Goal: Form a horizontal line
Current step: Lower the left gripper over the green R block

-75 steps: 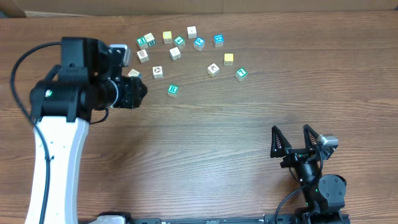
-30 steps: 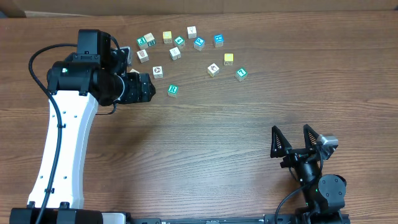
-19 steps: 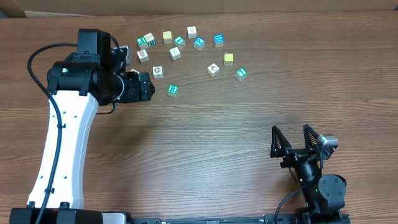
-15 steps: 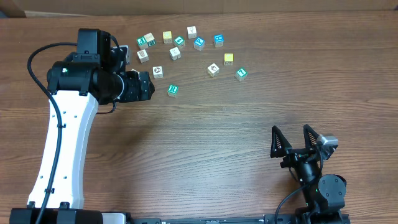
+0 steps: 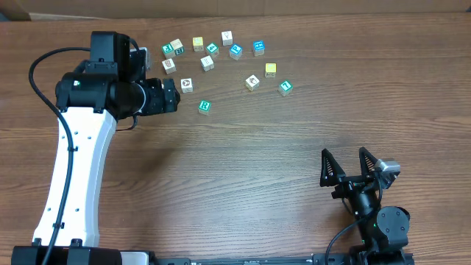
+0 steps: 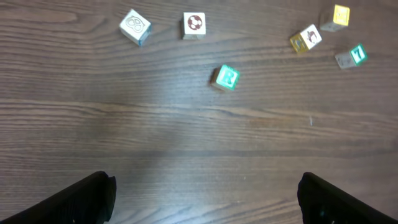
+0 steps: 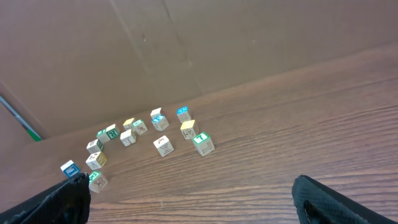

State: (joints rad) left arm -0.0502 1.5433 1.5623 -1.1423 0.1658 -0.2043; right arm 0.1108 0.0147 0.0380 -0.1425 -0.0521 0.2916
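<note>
Counting fifteen tiny toy cubes scattered along the far side of the brown wooden tabletop (image 5: 243,177): two plain yellow cubes (image 5: 198,43), six teal-, green- or blue-marked, seven white-faced. They are not yet forming a horizontal line.

Left jaws are hanging wide apart, gripping nothing. The cube with a green R (image 6: 225,77) is lying ahead of them, roughly centred, and the white cube with a dark round picture (image 6: 194,23) is lying farther on.

Right jaws are also standing apart at the near edge, well away, with bare wood lying between.

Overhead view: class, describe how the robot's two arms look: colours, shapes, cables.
The left arm has a long white link, black joint housings and a looping black cable. The right arm is mostly black, with a small green light; its fingers are pointed triangles.
</note>
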